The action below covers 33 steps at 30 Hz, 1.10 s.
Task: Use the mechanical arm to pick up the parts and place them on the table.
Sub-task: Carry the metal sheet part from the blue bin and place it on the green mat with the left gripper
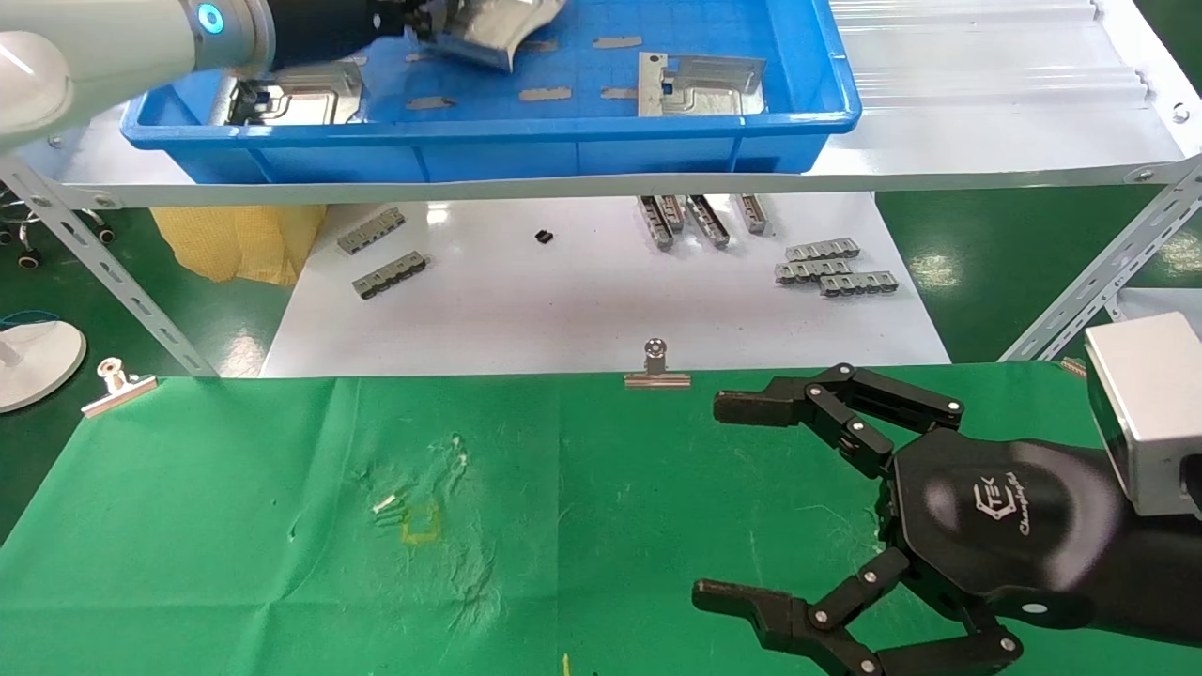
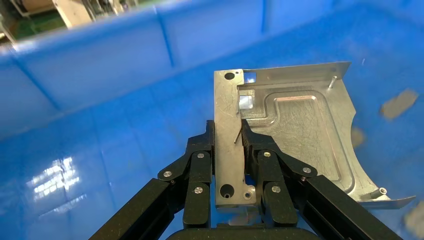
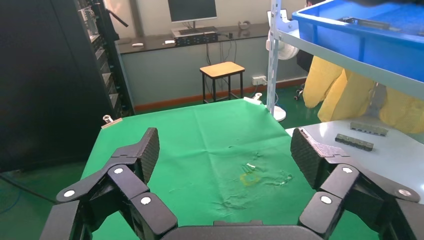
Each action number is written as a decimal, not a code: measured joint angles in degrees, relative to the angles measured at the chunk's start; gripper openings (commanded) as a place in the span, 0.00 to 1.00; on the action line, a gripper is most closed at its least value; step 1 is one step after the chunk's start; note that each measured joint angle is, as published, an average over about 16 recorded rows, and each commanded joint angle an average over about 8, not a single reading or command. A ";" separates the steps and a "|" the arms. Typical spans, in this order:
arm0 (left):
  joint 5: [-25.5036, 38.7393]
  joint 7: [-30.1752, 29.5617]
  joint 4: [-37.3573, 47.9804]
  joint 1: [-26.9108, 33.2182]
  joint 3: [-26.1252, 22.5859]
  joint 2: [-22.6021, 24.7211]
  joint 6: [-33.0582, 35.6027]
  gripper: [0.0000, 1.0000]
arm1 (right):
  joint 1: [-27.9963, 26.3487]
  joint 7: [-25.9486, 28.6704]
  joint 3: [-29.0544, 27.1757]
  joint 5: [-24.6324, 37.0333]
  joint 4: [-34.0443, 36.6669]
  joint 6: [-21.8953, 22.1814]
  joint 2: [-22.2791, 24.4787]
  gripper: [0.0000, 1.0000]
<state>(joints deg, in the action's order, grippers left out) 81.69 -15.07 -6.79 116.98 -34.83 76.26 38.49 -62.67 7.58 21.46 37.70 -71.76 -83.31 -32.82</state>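
My left gripper [image 2: 229, 135] is inside the blue bin [image 1: 488, 141] on the shelf, shut on the bent edge of a silvery stamped part [image 2: 300, 130]. That part is lifted and tilted above the bin floor [image 1: 493, 33]. Two more parts lie in the bin, one at its right [image 1: 700, 84] and one at its left [image 1: 300, 94]. My right gripper [image 1: 716, 500] hovers open and holding nothing over the right side of the green-cloth table [image 1: 235, 526]. A small yellow mark [image 1: 421, 524] is on the cloth.
Small grey notched strips [image 1: 831, 265] lie on the white tabletop under the shelf. Flat grey tabs [image 1: 545, 94] are scattered in the bin. Binder clips [image 1: 656, 368] hold the cloth's far edge. Slanted shelf struts [image 1: 103, 268] stand at both sides.
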 measured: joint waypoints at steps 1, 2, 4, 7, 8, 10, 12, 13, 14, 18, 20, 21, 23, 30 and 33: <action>-0.46 0.35 -0.19 0.03 0.26 -0.35 0.57 0.00 | 0.00 0.00 0.00 0.00 0.00 0.00 0.00 1.00; -0.96 0.76 -0.41 0.05 0.55 -0.75 1.25 0.00 | 0.00 0.00 0.00 0.00 0.00 0.00 0.00 1.00; -2.11 1.82 -0.90 0.03 1.25 -1.75 3.02 0.00 | 0.00 0.00 0.00 0.00 0.00 0.00 0.00 1.00; -4.02 3.95 -1.66 -0.13 2.44 -3.62 6.42 0.00 | 0.00 0.00 0.00 0.00 0.00 0.00 0.00 1.00; -4.68 4.80 -1.91 -0.23 2.85 -4.34 7.74 0.00 | 0.00 0.00 0.00 0.00 0.00 0.00 0.00 1.00; -6.04 6.68 -2.39 -0.50 3.72 -5.92 10.66 0.00 | 0.00 0.00 0.00 0.00 0.00 0.00 0.00 1.00; -7.42 8.74 -2.87 -0.86 4.60 -7.69 13.90 0.00 | 0.00 0.00 0.00 0.00 0.00 0.00 0.00 1.00; -8.09 9.85 -3.10 -1.06 5.02 -8.62 15.60 0.00 | 0.00 0.00 0.00 0.00 0.00 0.00 0.00 1.00; -8.75 11.00 -3.33 -1.30 5.44 -9.58 17.37 0.00 | 0.00 0.00 0.00 0.00 0.00 0.00 0.00 1.00; -11.21 15.95 -4.04 -2.44 6.95 -13.55 24.90 0.00 | 0.00 0.00 0.00 0.00 0.00 0.00 0.00 1.00; -12.31 18.47 -4.26 -3.03 7.61 -15.58 28.80 0.00 | 0.00 0.00 0.01 0.00 0.00 0.00 0.00 1.00; -12.87 19.74 -4.36 -3.32 7.94 -16.64 30.88 0.00 | 0.00 0.00 0.01 0.00 0.00 0.00 0.00 1.00; -13.95 22.21 -4.51 -3.88 8.56 -18.75 35.11 0.00 | 0.00 0.00 0.01 0.00 0.00 0.00 0.00 1.00; -18.16 29.76 -7.45 -7.00 9.88 -26.30 47.53 0.00 | 0.00 0.00 0.01 -0.01 0.00 0.00 0.00 1.00; -20.81 31.89 -11.05 -9.35 9.70 -29.72 50.85 0.00 | 0.00 0.00 0.01 -0.01 0.00 0.00 0.00 1.00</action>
<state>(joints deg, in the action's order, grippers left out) 60.87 16.82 -17.84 107.63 -25.13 46.54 89.34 -62.67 7.57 21.47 37.69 -71.76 -83.31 -32.82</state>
